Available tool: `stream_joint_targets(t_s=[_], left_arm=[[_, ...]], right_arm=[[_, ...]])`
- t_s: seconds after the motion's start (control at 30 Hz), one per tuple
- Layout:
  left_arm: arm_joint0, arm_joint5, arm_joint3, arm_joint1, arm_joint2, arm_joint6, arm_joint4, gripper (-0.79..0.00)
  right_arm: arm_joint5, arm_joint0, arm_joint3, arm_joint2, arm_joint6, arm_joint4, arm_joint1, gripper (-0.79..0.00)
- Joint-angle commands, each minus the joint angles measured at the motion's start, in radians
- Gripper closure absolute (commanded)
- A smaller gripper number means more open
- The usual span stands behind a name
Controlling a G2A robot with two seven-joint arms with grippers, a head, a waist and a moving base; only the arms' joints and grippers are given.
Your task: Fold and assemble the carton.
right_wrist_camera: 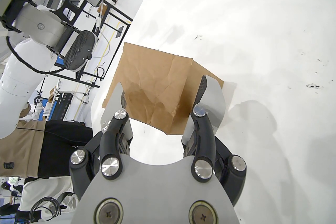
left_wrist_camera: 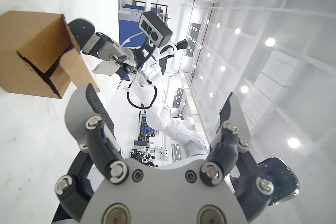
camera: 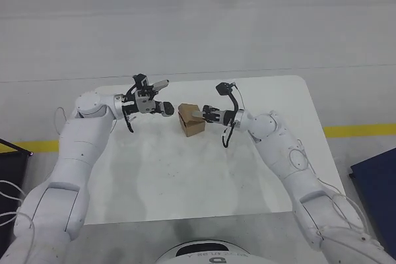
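A small brown carton point(camera: 190, 123) stands on the white table point(camera: 204, 185) near its far edge, with one flap sticking out. My right gripper point(camera: 199, 117) is part open at the carton point(right_wrist_camera: 155, 72), one finger on each side of its end. The left wrist view shows the carton point(left_wrist_camera: 31, 46) with my right gripper point(left_wrist_camera: 92, 51) by the flap side. My left gripper point(camera: 169, 109) hovers just beside the carton's other end, apart from it. It is open point(left_wrist_camera: 160, 104) with nothing between its fingers. One of its fingers point(right_wrist_camera: 78, 51) shows beyond the carton.
The table's far edge point(camera: 204, 82) runs close behind both grippers. Bare white tabletop stretches between the carton and the robot. A dark frame point(camera: 0, 148) stands off the table's left side and a dark blue object point(camera: 383, 178) on the floor at right.
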Motion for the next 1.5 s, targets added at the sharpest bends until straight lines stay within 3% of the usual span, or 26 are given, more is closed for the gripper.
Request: stream_joint_targets(t_s=[0.0,0.33,0.87,1.1,1.3,1.47], left_arm=[[0.005,0.025,-0.028,-0.006,0.026,0.033,0.025,-0.785],[-0.032,0.037,0.027,-0.031,0.103,0.076,0.065,-0.785],[-0.054,0.006,0.097,-0.043,0.131,0.077,0.068,-0.785],[-0.051,-0.005,0.106,-0.039,0.12,0.069,0.058,-0.785],[-0.035,0.01,0.106,-0.029,0.106,0.072,0.057,-0.785],[-0.025,0.017,0.096,-0.02,0.093,0.083,0.061,-0.785]], right_arm=[[0.001,0.0,0.001,-0.005,-0.003,0.003,0.0,-0.529],[0.004,-0.018,-0.026,-0.01,-0.015,0.014,0.009,-0.536],[0.041,-0.03,-0.077,-0.062,-0.018,-0.014,0.012,-0.486],[0.084,-0.035,-0.094,-0.081,-0.058,-0.087,0.016,-0.48],[0.111,-0.041,-0.114,-0.096,-0.078,-0.132,0.019,-0.391],[0.124,-0.045,-0.127,-0.102,-0.089,-0.155,0.022,-0.376]])
